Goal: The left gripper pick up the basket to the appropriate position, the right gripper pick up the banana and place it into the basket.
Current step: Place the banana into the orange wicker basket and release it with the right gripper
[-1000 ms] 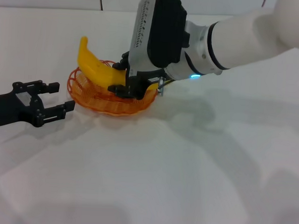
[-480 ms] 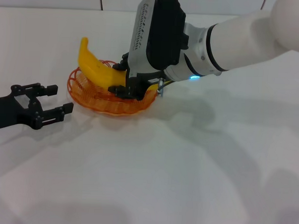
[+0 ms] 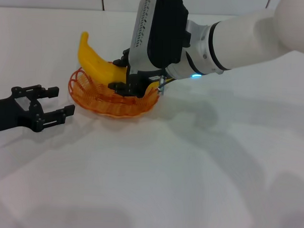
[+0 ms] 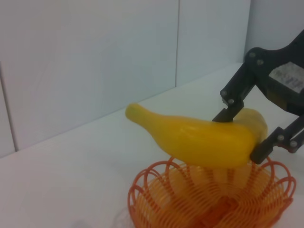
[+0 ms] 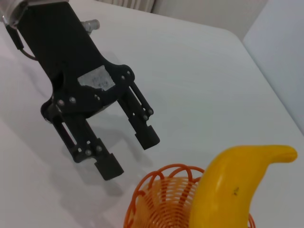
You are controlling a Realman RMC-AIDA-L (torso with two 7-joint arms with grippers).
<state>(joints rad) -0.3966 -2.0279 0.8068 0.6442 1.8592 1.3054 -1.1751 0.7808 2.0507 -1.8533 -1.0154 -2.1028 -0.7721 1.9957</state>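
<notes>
Tabletop [image 3: 154, 185] nearest the robot is bare white, and nothing of the task sits on that part. At about nine o'clock from the centre of the head view, the left gripper [image 3: 55, 101] rests low over the table with its fingers spread wide and nothing between them; it is just beside the basket [image 3: 87, 96] but apart from it, so the basket move looks done and this arm idle. Farther back, at about eleven o'clock, the orange wire basket stands upright on the table. Right gripper [image 3: 124, 81] reaches in over it from two o'clock, closed on the banana [image 3: 96, 66] near its thicker end. The left wrist view shows those fingers pinching the banana [image 4: 204, 140] from both sides just above the basket's [image 4: 156, 190] looped rim, with the fruit lying roughly level and its tip poking out past the rim. Whether its underside touches the wire I cannot tell. Judged from this, the carry is complete and the placing is nearly so: what remains is to lower the banana the last bit, let go, and draw the right arm clear.
</notes>
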